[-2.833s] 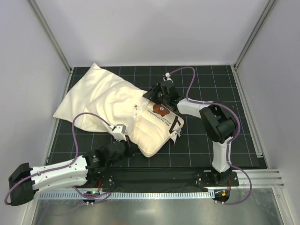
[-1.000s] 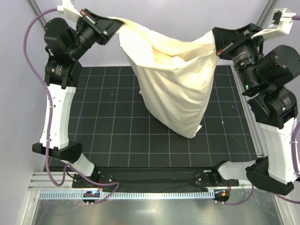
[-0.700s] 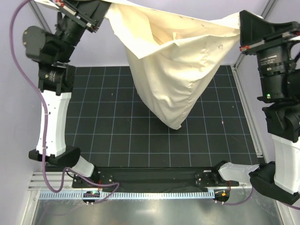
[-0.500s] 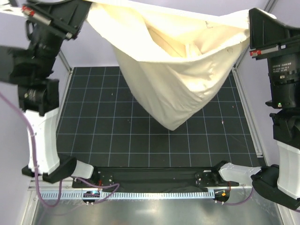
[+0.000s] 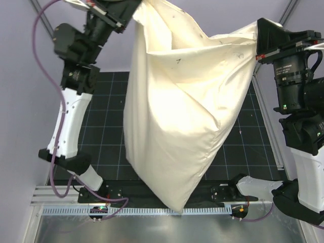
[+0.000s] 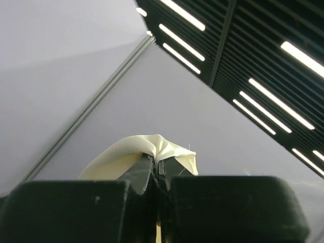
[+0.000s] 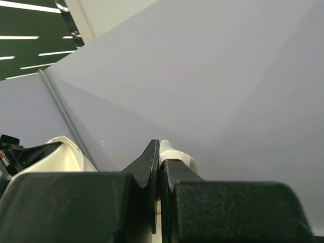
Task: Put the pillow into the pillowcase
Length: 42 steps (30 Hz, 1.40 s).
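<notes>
Cream pillowcase [image 5: 177,116] hangs bulging and wrinkled, one corner pointing down.

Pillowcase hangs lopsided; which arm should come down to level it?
Left, probably: the left end effector pinches the pillowcase corner further up the overhead view than the right end effector.

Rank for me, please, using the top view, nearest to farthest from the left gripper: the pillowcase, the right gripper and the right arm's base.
1. pillowcase: its corner clamped in the left gripper, upper left.
2. right gripper: upper right, holding the other corner.
3. right arm's base: bottom right.
</notes>
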### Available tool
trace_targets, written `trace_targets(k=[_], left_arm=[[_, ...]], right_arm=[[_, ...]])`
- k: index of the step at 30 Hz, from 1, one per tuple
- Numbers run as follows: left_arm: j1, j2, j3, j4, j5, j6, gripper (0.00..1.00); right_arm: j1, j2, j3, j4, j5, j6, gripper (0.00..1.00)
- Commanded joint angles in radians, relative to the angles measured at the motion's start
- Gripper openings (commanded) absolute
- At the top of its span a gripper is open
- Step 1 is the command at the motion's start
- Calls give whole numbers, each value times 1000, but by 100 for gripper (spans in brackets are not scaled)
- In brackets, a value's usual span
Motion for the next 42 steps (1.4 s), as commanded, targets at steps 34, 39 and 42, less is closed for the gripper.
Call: trace_targets(k=[34, 39, 42], left_arm=[[119, 161, -1102, 34, 110, 163, 0], [181, 164, -1060, -81, 26, 249, 0], [227, 167, -1056, -113, -8, 269, 0]], right_arm=[[466, -18, -1296, 824, 83, 94, 4], [536, 147, -1203, 832, 72, 80, 4], [547, 254, -1146, 826, 3, 73, 4]])
